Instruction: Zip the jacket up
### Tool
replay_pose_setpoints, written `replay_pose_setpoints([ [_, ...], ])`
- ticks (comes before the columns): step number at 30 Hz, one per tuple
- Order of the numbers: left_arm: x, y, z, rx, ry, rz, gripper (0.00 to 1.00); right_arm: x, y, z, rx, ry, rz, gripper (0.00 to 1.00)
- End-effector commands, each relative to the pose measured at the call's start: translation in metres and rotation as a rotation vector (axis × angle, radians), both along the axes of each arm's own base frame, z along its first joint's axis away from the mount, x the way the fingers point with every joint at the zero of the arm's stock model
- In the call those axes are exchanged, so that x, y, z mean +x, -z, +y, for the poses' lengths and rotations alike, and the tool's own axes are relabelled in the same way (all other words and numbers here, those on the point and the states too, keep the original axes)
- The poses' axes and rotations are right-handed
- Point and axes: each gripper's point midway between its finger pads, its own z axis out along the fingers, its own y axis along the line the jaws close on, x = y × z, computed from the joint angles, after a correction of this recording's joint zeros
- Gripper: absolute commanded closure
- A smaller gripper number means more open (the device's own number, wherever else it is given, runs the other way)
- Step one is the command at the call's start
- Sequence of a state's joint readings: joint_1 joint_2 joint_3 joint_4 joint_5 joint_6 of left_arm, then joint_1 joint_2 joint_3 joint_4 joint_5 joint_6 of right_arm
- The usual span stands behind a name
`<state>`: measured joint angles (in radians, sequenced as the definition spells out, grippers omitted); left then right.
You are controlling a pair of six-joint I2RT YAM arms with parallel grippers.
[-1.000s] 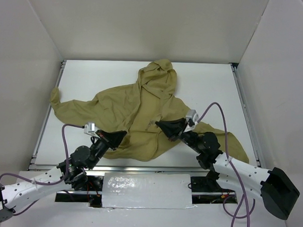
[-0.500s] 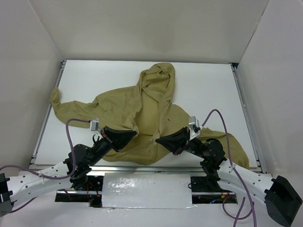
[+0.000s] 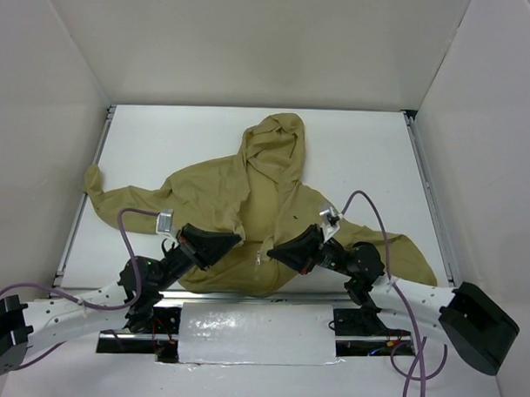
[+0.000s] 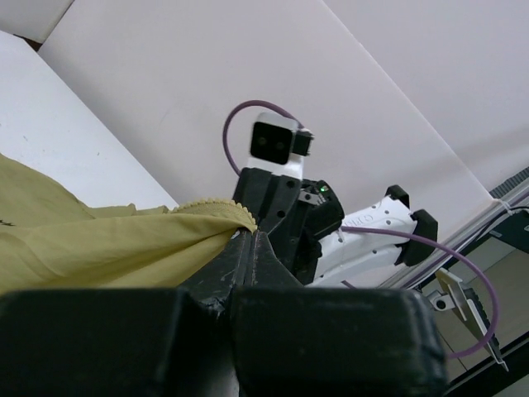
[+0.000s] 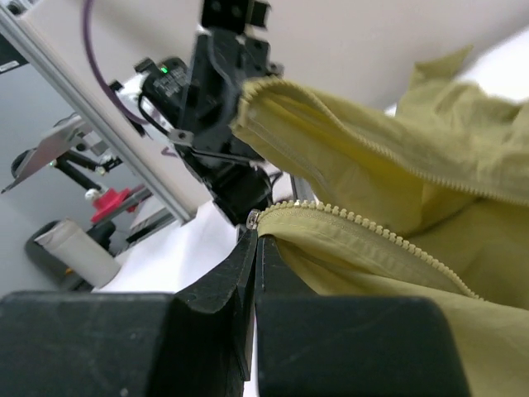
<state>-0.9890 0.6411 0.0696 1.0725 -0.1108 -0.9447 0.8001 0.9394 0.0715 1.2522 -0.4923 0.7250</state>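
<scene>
The left gripper (image 4: 253,235) is pinched tight on a fold of the jacket (image 3: 248,193), apparently its lower front edge. Just to its right, the right gripper (image 5: 255,230) is clamped on the end of the zipper teeth (image 5: 347,217). The jacket lies spread on the table (image 3: 371,154), with its hood (image 3: 276,142) at the far side and its hem near the arms.

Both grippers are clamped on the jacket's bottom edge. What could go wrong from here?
1. The right gripper pinches only the very end of the zipper; a tug may pull it free.
2. The left gripper holds just a thin edge of the jacket, equally easy to lose.
3. The two zipper sides sit apart in the right wrist view, so they may meet misaligned.
</scene>
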Motion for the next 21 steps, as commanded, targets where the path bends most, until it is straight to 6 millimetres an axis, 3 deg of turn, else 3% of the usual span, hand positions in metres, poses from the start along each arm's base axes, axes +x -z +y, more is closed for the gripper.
replay_pose_setpoints([
  [1,-0.008,-0.021,0.007,-0.092,0.023,-0.051,1.00,-0.017,-0.040,-0.007,0.156,-0.060,-0.131,1.00],
  [14,-0.004,-0.004,0.011,-0.072,0.001,0.014,1.00,-0.013,-0.065,0.005,0.171,-0.092,-0.195,1.00],
  [21,-0.007,-0.010,0.009,-0.091,0.032,0.018,1.00,-0.020,-0.076,0.007,0.221,-0.152,-0.226,1.00],
])
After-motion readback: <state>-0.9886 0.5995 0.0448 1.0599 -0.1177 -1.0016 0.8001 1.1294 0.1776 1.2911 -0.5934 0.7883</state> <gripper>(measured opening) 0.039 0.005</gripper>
